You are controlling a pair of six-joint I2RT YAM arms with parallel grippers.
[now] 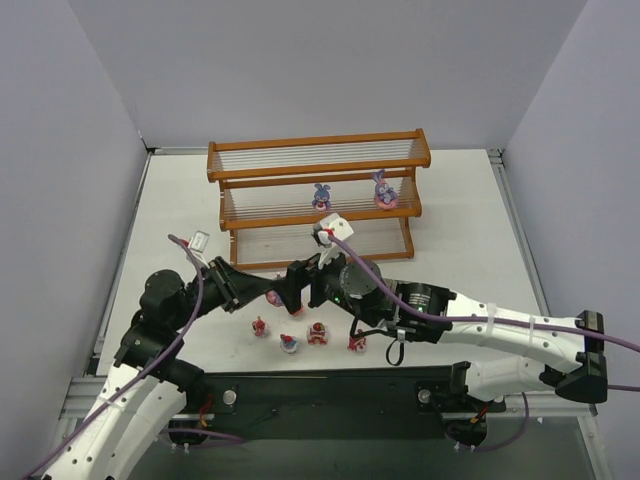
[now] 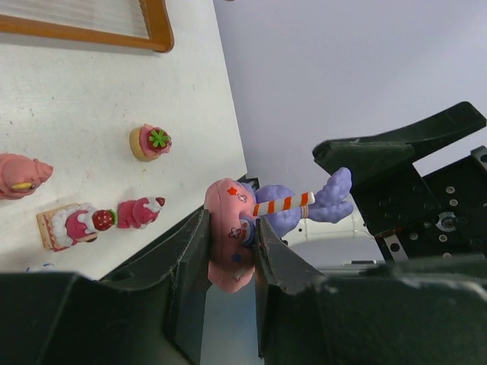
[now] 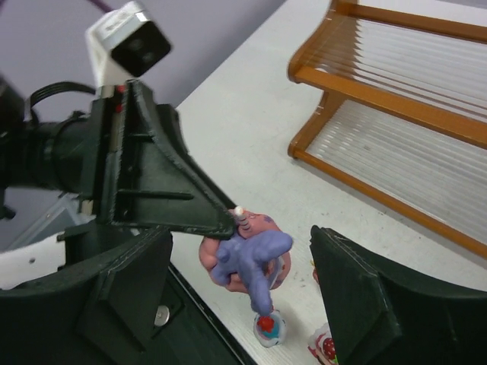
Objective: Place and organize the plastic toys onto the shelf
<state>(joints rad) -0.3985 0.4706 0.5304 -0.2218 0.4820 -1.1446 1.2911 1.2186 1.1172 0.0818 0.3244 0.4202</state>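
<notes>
Here, my left tool (image 2: 232, 228) is clenched on the pink base of the purple bunny (image 2: 289, 209), holding it clear of the tabletop (image 1: 455, 240), near the front edge. My right tool (image 3: 242, 242) stands released, its jaws wide on either side of the same bunny and not touching it. The shelf (image 1: 318, 160) stands at the far side. A second bunny (image 1: 321, 196) and a third bunny (image 1: 383, 191) sit on its middle tier. Small cake toys (image 1: 318, 333) rest on the tabletop just before the arms.
</notes>
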